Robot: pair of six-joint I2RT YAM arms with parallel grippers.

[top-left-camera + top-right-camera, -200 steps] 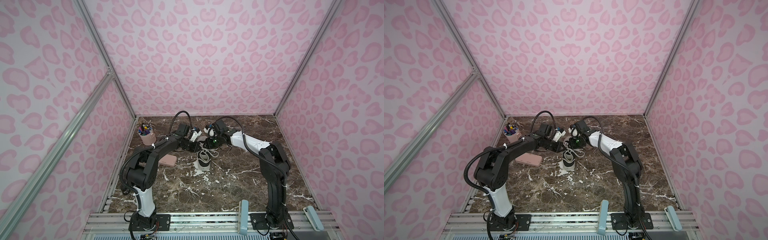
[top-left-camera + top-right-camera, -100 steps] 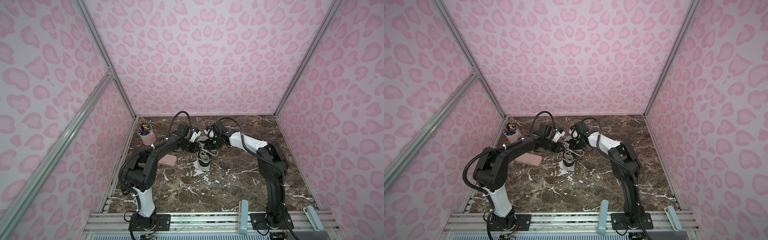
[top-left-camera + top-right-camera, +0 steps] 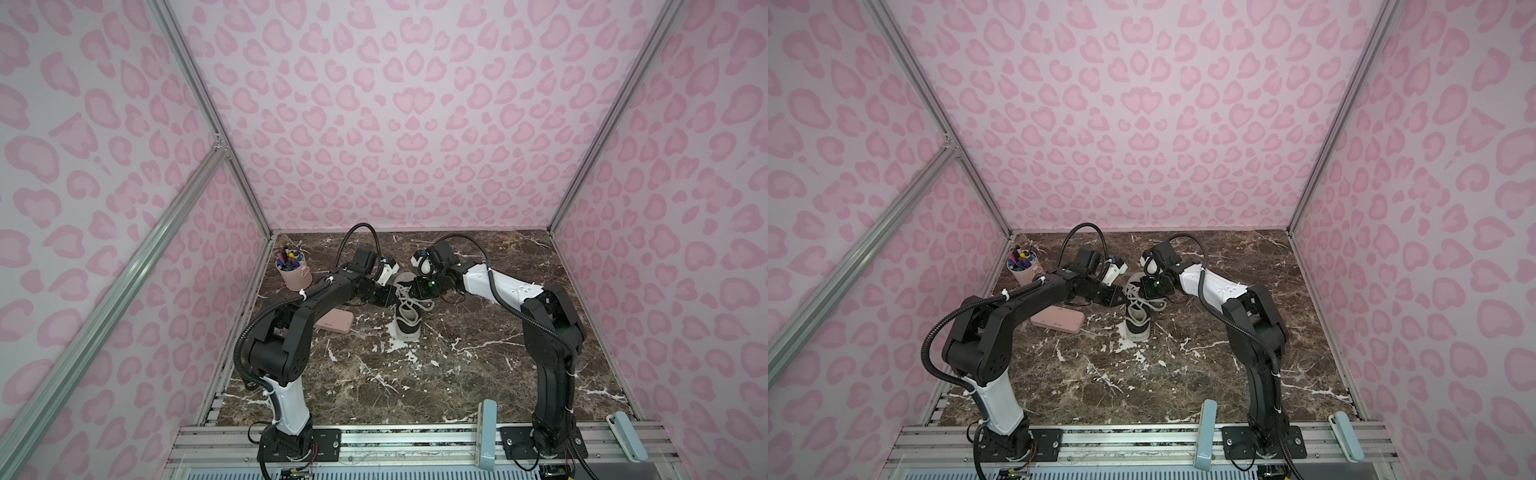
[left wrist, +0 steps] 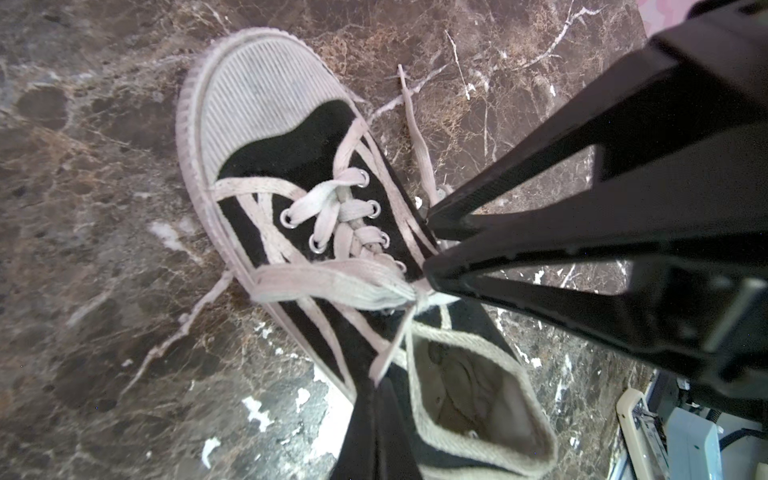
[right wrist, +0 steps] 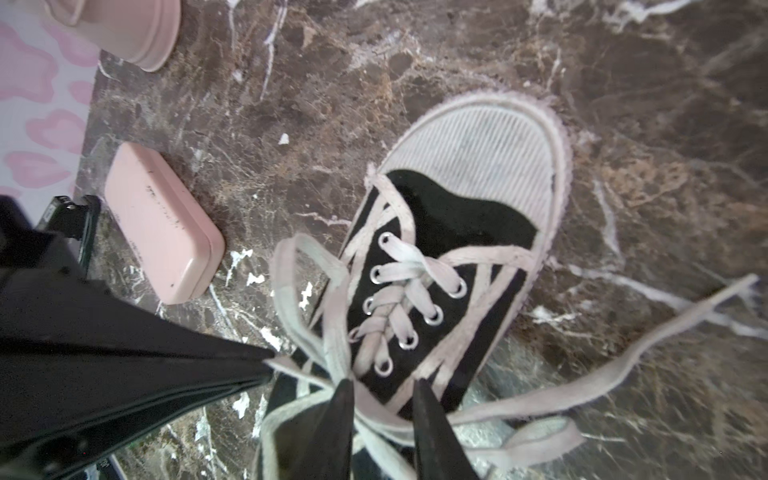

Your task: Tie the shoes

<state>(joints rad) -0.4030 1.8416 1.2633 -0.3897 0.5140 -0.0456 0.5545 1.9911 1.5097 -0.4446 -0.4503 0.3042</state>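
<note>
The black shoe (image 3: 409, 322) (image 3: 1138, 326) with its white toe cap (image 4: 266, 95) (image 5: 478, 141) stands on the marble top, toe toward the back wall. Both grippers meet over its lace area. In the left wrist view my left gripper (image 4: 376, 380) is shut on a thin strand of white lace that runs up to the lace crossing (image 4: 411, 293). My right gripper (image 5: 381, 384) is over the top eyelets. Its fingers are apart, and crossed laces lie between them. One lace loop (image 5: 291, 266) rises beside one finger. A free lace end (image 5: 623, 361) trails on the table.
A flat pink case (image 3: 334, 322) (image 5: 162, 224) lies left of the shoe, under the left arm. A pink cup of pens (image 3: 294, 272) stands at the back left. Two pale blue handles (image 3: 486, 432) (image 3: 623, 434) stand on the front rail. Patterned walls enclose three sides.
</note>
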